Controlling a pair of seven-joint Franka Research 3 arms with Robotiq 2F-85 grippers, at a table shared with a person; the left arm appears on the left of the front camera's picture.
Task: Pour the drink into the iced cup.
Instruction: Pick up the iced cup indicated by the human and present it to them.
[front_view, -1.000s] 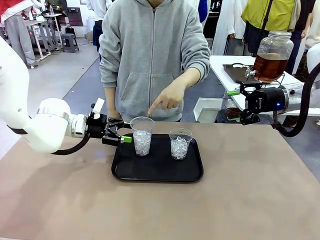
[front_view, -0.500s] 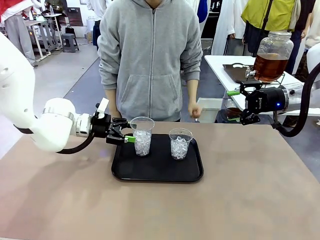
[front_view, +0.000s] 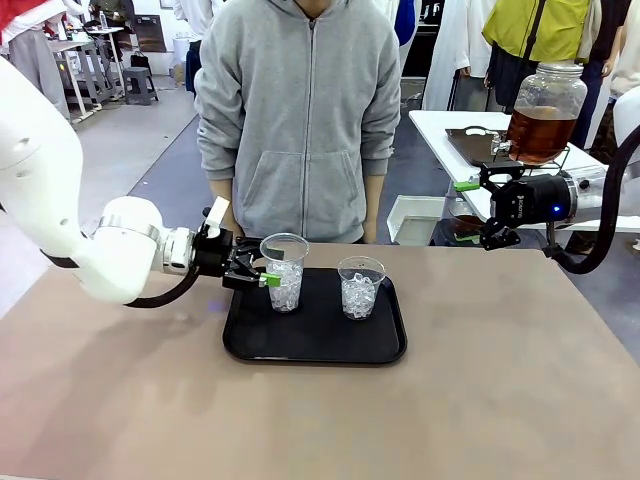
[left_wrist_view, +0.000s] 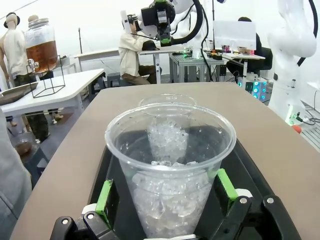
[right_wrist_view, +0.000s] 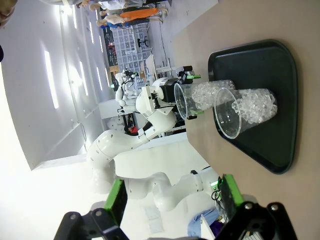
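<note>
While both jaws stand open, the left flank an ice-filled cup (front_view: 285, 275); amber drink (front_view: 540, 133) half-fills the jar (front_view: 556, 86).

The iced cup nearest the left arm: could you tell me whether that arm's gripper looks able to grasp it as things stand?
Probably yes: the left gripper is open, its green pads flanking that iced cup with nothing between; the other iced cup stands apart on the black tray.

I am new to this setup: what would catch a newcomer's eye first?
The open left gripper straddles a cup of ice on a black tray mid-table, a second iced cup beside it. A jar of brown drink stands on a side table, far right.
</note>
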